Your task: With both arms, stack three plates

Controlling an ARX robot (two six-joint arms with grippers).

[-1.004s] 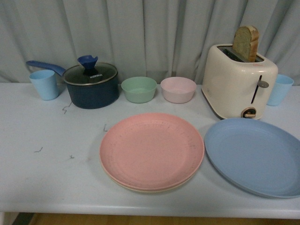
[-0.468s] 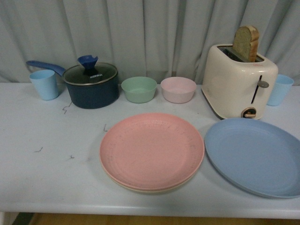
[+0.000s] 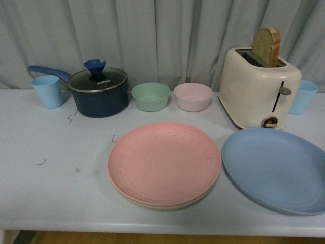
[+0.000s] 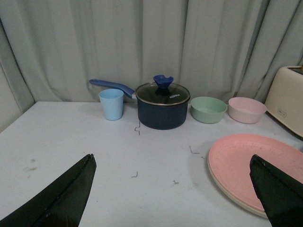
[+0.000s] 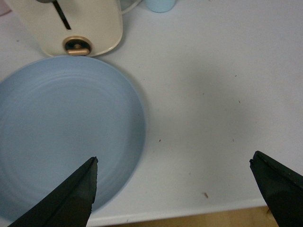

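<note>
The pink plate (image 3: 164, 162) lies at the table's middle front, resting on the beige plate (image 3: 167, 206), of which only the rim shows. To its right the blue plate (image 3: 277, 169) lies flat by itself, its edge close to the pink one. Neither arm appears in the front view. My left gripper (image 4: 173, 163) is open above bare table, left of the pink plate (image 4: 258, 165) and the beige plate's rim (image 4: 227, 196). My right gripper (image 5: 173, 163) is open over the table's front edge, just right of the blue plate (image 5: 61, 132). Both hold nothing.
Along the back stand a light blue cup (image 3: 49, 91), a dark blue lidded pot (image 3: 99, 91), a green bowl (image 3: 150, 96), a pink bowl (image 3: 193, 96), a cream toaster (image 3: 259, 86) with bread, and another blue cup (image 3: 303, 96). A curtain hangs behind.
</note>
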